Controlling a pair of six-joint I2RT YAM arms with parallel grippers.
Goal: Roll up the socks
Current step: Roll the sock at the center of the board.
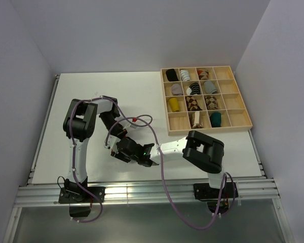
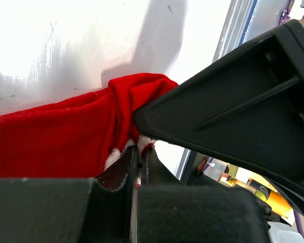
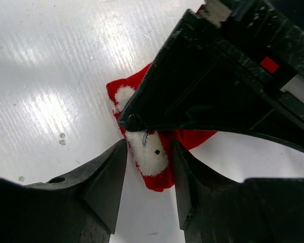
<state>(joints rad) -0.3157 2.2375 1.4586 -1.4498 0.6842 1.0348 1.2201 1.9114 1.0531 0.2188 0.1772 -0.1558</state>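
Observation:
A red sock (image 2: 55, 142) with white fluffy patches lies on the white table. My left gripper (image 2: 138, 152) is shut on a bunched end of it. In the right wrist view the sock's red end with a white patch (image 3: 149, 154) hangs below the left gripper's dark finger. My right gripper (image 3: 149, 172) is open, with one finger on each side of that end, not touching it. In the top view both grippers meet near the table's front middle, left (image 1: 120, 135) and right (image 1: 122, 153), and hide the sock. No dark teal or striped sock lies loose in view.
A wooden tray (image 1: 209, 130) with many compartments stands at the back right. It holds several rolled sock bundles, among them a teal one (image 1: 216, 119); its right column holds nothing. Purple cables (image 1: 157, 136) loop over the arms. The table's front rail (image 1: 142, 192) runs below.

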